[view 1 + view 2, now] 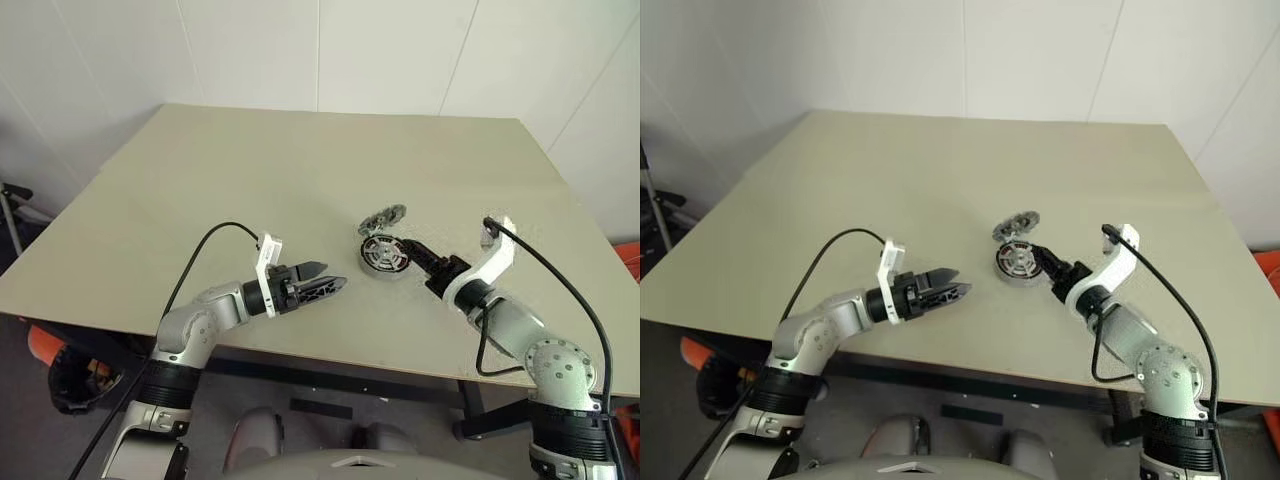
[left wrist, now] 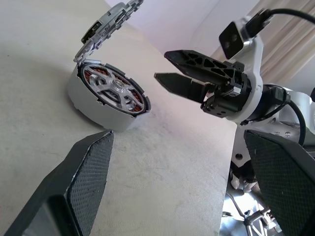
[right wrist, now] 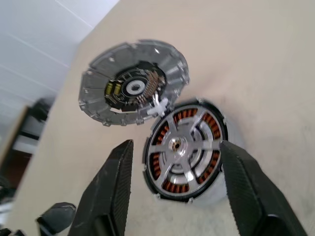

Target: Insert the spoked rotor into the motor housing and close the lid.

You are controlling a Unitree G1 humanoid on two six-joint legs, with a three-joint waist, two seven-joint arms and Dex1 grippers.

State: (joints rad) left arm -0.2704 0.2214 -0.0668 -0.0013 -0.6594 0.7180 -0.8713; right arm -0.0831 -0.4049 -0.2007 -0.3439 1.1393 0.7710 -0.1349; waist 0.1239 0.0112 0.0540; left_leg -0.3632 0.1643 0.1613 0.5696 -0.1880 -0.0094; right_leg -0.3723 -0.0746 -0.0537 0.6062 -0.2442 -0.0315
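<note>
The motor housing (image 1: 383, 262) sits on the table near its front right. The spoked rotor (image 3: 184, 150) lies inside it, silver spokes up, with copper windings showing between them. The lid (image 3: 133, 88) stands tilted open on the housing's far rim. My right gripper (image 2: 161, 66) is open and holds nothing. It hovers just to the right of the housing, pointing at it and not touching it. My left gripper (image 1: 333, 277) is open and holds nothing. It is held level a short way to the left of the housing and points toward it.
The beige table (image 1: 300, 170) stretches bare behind and to the left of the housing. Its front edge runs just below both grippers. Black cables trail from both wrists. White walls stand behind the table.
</note>
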